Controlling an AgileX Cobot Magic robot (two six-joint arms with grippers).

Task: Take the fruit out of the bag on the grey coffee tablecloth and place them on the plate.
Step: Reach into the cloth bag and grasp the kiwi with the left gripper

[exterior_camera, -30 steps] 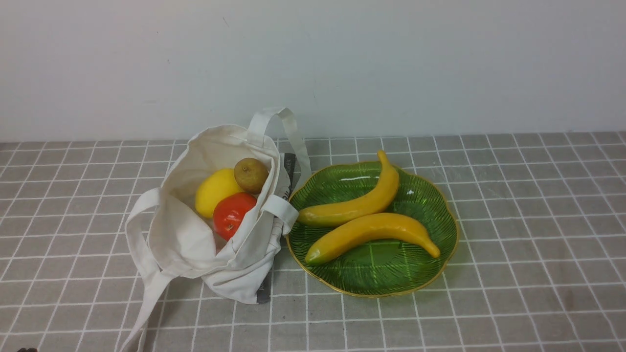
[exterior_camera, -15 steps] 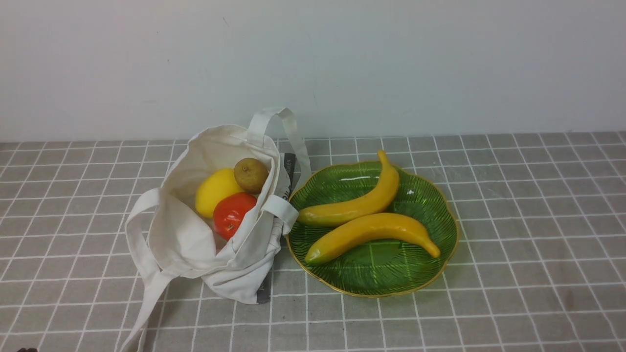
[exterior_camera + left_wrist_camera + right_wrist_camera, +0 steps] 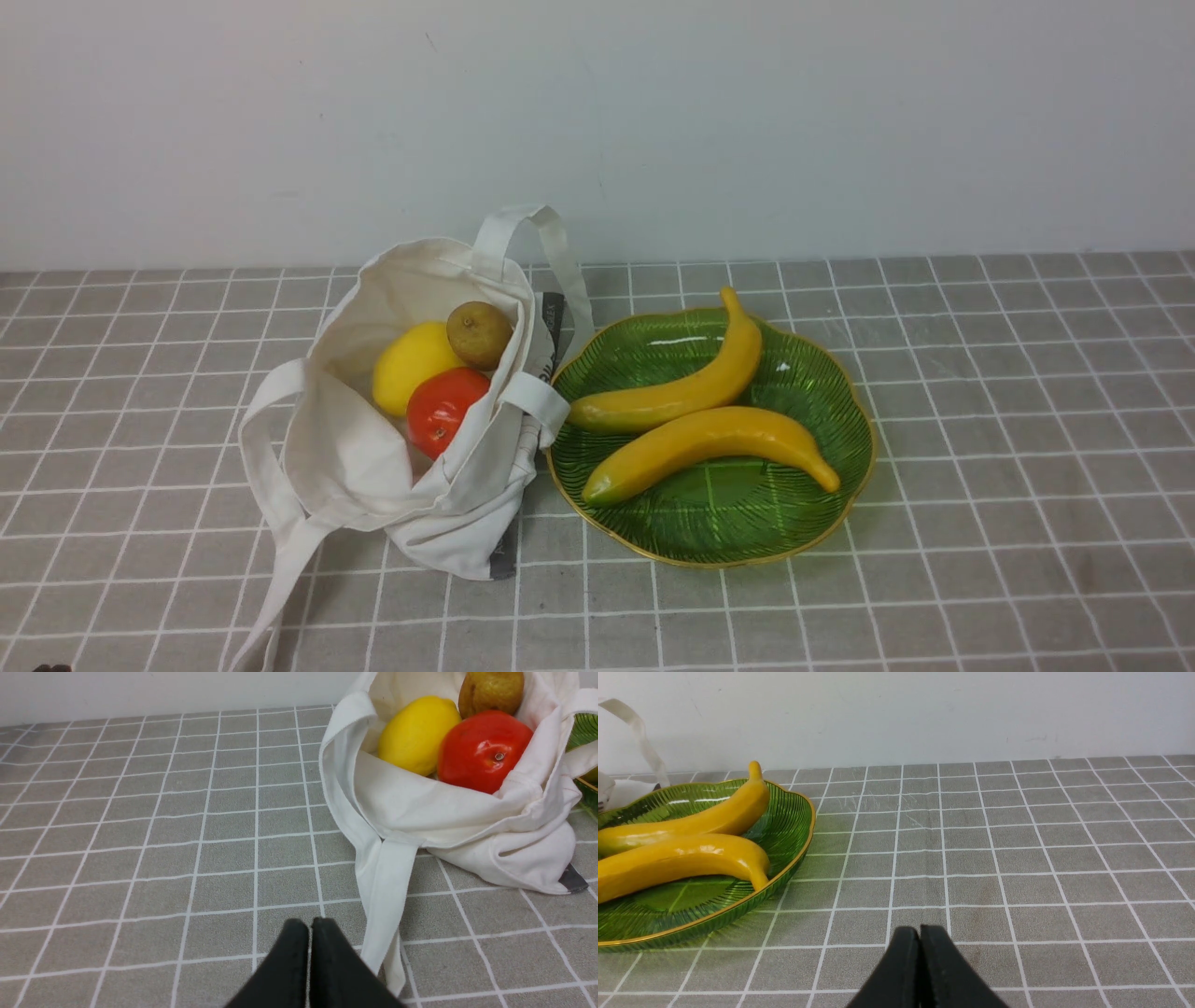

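Note:
The off-white bag [image 3: 373, 467] lies open on the grey coffee tablecloth [image 3: 980, 420]. Inside it sit a yellow lemon [image 3: 411, 364], a brown round fruit [image 3: 479, 333] and a red-orange round fruit [image 3: 444, 409]. Right beside the bag stands the green plate [image 3: 728, 532], holding two yellow bananas [image 3: 709, 446]. My left gripper [image 3: 310, 924] is shut and empty, low over the cloth in front of the bag's strap [image 3: 385, 896]. The right gripper [image 3: 920, 931] is shut and empty too, over bare cloth to the right of the plate [image 3: 784, 826]. Neither gripper appears in the front view.
A pale wall [image 3: 653, 121] closes off the far edge of the cloth. One long strap of the bag trails toward the near edge [image 3: 271, 588], and another stands up in a loop at the back [image 3: 551, 233].

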